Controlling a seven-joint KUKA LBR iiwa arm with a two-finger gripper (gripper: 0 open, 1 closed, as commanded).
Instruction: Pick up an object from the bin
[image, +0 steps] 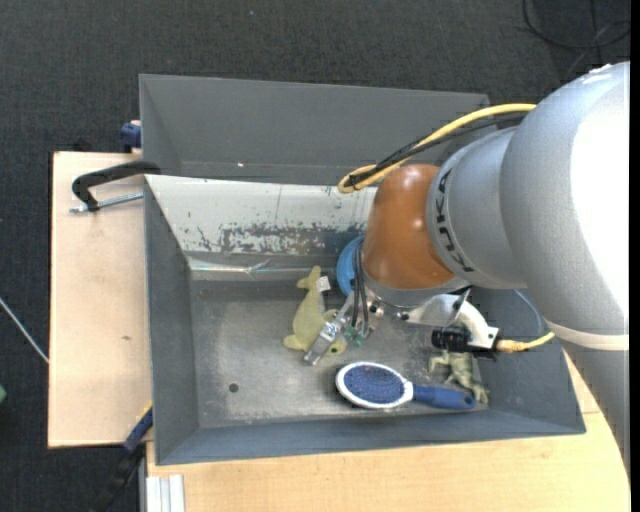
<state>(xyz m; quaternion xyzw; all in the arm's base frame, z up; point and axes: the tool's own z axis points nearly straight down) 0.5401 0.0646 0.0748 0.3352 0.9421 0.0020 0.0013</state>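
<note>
My gripper (332, 340) reaches down in the middle of the bin, its metal fingertips right against a yellow-green soft toy animal (308, 318) lying on the bin floor. Whether the fingers are round the toy I cannot tell. Just below the gripper lies a blue hairbrush (378, 384) with a white oval rim and a blue handle pointing right. A blue round thing (348, 268) shows partly behind the gripper, mostly hidden by the arm.
A small olive and black toy figure (462, 368) lies at the right of the bin, beside the brush handle. The arm with its orange cover and yellow cable hangs over the bin's right half. The left half of the bin floor is bare.
</note>
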